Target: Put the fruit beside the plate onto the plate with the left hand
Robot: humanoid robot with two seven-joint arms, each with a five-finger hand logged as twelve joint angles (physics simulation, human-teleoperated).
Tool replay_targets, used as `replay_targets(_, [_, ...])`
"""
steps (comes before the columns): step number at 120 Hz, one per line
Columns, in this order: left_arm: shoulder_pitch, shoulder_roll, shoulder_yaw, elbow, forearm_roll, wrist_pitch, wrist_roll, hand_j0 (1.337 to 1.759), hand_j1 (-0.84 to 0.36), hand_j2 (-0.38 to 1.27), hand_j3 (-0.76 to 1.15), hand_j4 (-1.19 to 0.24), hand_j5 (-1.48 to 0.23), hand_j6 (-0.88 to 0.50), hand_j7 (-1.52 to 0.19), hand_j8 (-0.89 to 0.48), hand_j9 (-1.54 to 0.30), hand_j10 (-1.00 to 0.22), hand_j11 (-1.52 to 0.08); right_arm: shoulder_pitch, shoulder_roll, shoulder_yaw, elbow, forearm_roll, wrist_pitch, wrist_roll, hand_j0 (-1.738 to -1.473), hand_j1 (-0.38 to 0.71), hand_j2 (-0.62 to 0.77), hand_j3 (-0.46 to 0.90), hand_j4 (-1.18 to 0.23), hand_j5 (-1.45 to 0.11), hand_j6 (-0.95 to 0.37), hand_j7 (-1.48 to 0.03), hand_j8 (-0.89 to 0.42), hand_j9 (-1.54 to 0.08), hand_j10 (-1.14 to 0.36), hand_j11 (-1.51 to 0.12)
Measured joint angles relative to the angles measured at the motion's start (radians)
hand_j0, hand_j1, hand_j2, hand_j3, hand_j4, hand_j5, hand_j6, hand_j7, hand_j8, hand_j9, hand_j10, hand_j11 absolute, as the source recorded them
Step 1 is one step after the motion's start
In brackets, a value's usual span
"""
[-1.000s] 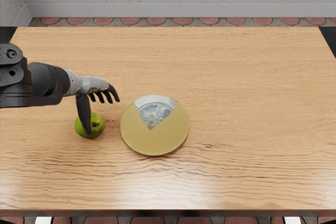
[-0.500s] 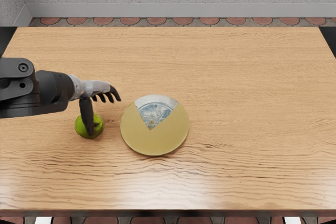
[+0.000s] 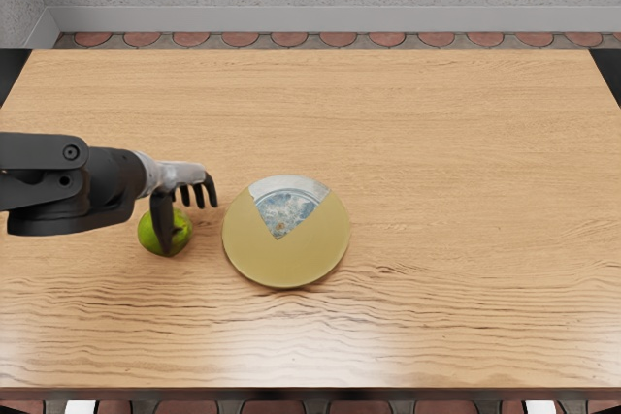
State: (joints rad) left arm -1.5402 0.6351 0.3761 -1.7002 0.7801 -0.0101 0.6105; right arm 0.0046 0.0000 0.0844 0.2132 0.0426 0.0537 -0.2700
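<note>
The green fruit (image 3: 147, 233) sits on the counter (image 3: 437, 143) left of centre in the frame, just beside the plate (image 3: 291, 257) and not on it. The left robot hand (image 3: 179, 187) hovers over it, fingers spread, thumb hanging across its front, gripping nothing. A loose close could likely nudge the round fruit into rolling away or against the plate's rim. The counter's edges lie well apart, with open room to the right.

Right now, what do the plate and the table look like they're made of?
The plate looks like glazed ceramic, though plastic is possible: smooth mustard-yellow face with a speckled blue-grey wedge. The table looks like light wood with a satin finish: grain lines and a sheen near its front edge.
</note>
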Motion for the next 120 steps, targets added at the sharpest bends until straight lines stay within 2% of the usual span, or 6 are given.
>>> replay_targets(24, [0.001, -0.001, 0.018, 0.013, 0.016, 0.001, 0.000, 1.654, -0.05, 0.01, 0.00, -0.38, -0.54, -0.38, -0.54, -0.38, -0.54, -0.38, -0.54, 0.000, 0.000, 0.000, 0.000, 0.000, 0.000, 0.000, -1.658, -0.31, -0.01, 0.00, -0.03, -0.04, -0.03, -0.04, -0.03, -0.04, -0.03, -0.04])
replay_targets(37, [0.008, -0.002, 0.024, 0.019, 0.035, 0.001, 0.000, 1.655, -0.12, 0.11, 0.00, -0.38, -0.54, -0.38, -0.54, -0.38, -0.54, -0.38, -0.54, 0.000, 0.000, 0.000, 0.000, 0.000, 0.000, 0.000, -1.658, -0.31, -0.01, 0.00, -0.03, -0.04, -0.03, -0.04, -0.03, -0.04, -0.03, -0.04])
replay_targets(41, [0.013, -0.002, 0.024, 0.021, 0.041, 0.001, 0.001, 1.655, -0.17, 0.24, 0.00, -0.38, -0.54, -0.38, -0.54, -0.38, -0.54, -0.38, -0.54, 0.000, 0.000, 0.000, 0.000, 0.000, 0.000, 0.000, -1.658, -0.31, -0.01, 0.00, -0.03, -0.04, -0.03, -0.04, -0.03, -0.04, -0.03, -0.04])
replay_targets(58, [0.025, -0.002, 0.025, 0.032, 0.061, 0.000, 0.000, 1.651, -0.24, 0.21, 0.00, -0.37, -0.56, -0.38, -0.56, -0.36, -0.56, -0.38, -0.56, 0.000, 0.000, 0.000, 0.000, 0.000, 0.000, 0.000, -1.658, -0.31, -0.01, 0.00, -0.03, -0.04, -0.03, -0.04, -0.03, -0.04, -0.03, -0.04])
replay_targets(95, [0.035, -0.001, 0.027, 0.044, 0.070, 0.023, 0.000, 1.655, -0.17, 0.17, 0.00, -0.45, -0.58, -0.45, -0.58, -0.44, -0.60, -0.44, -0.60, 0.000, 0.000, 0.000, 0.000, 0.000, 0.000, 0.000, -1.658, -0.31, -0.01, 0.00, -0.03, -0.04, -0.03, -0.04, -0.03, -0.04, -0.03, -0.04])
replay_targets(120, [0.050, -0.008, 0.024, 0.066, 0.073, 0.022, -0.001, 1.653, -0.14, 0.20, 0.00, -0.52, -0.67, -0.50, -0.67, -0.40, -0.70, -0.47, -0.70, 0.000, 0.000, 0.000, 0.000, 0.000, 0.000, 0.000, -1.658, -0.31, -0.01, 0.00, -0.03, -0.04, -0.03, -0.04, -0.03, -0.04, -0.03, -0.04])
